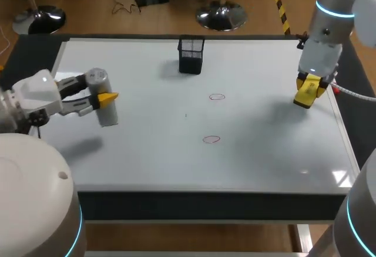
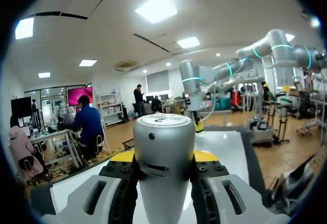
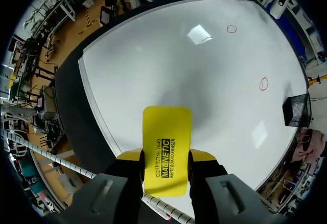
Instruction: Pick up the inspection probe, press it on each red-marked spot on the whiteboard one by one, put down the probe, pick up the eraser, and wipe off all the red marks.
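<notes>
My left gripper [image 1: 103, 97] is shut on a silver cylindrical probe [image 1: 108, 115], held above the left part of the whiteboard [image 1: 176, 157]. In the left wrist view the probe [image 2: 163, 147] stands upright between the fingers of that gripper [image 2: 164, 158]. My right gripper [image 1: 311, 87] hangs over the board's right edge, shut on a yellow eraser [image 1: 303, 99]. Seen from the right wrist, the eraser [image 3: 166, 137] sticks out ahead of the gripper [image 3: 166, 158]. Two red circles [image 1: 217, 97] [image 1: 211, 139] are drawn near the board's middle; they show as a far circle [image 3: 232, 29] and a near circle [image 3: 263, 84].
A black mesh holder [image 1: 191, 54] stands at the back middle of the board, also in the right wrist view as the holder [image 3: 296, 110]. The dark table rim [image 1: 205, 201] runs along the front.
</notes>
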You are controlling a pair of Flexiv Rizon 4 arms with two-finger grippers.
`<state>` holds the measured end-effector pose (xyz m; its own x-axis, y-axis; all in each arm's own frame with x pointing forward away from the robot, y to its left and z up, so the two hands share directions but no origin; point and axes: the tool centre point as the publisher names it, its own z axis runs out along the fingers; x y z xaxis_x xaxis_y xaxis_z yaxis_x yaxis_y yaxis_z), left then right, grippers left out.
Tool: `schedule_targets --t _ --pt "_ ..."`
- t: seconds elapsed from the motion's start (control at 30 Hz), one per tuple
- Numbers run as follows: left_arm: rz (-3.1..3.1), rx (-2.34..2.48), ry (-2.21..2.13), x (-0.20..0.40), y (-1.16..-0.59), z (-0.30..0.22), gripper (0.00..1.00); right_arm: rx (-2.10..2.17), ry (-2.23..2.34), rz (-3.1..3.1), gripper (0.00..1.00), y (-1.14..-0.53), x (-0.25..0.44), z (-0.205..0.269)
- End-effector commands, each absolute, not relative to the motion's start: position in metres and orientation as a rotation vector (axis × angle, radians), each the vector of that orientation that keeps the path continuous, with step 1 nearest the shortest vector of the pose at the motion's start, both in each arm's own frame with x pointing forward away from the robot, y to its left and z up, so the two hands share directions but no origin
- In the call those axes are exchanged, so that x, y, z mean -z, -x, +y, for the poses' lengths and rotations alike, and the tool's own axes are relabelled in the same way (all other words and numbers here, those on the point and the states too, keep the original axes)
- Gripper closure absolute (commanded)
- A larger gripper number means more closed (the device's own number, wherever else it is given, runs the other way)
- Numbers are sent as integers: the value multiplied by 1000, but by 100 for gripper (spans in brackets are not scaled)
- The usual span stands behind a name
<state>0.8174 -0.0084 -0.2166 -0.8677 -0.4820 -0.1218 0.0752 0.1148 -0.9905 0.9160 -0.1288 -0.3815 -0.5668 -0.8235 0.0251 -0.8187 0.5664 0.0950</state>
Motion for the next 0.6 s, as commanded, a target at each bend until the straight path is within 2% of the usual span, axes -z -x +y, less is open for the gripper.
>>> schedule_targets --t 0.03,0.6 --pt "2016 1849 339 221 -849 -41 100 108 -1431 -2719 100 -916 381 -130" --pt "2059 1974 170 216 -896 -159 100 108 -1431 -2719 100 -916 381 -130"
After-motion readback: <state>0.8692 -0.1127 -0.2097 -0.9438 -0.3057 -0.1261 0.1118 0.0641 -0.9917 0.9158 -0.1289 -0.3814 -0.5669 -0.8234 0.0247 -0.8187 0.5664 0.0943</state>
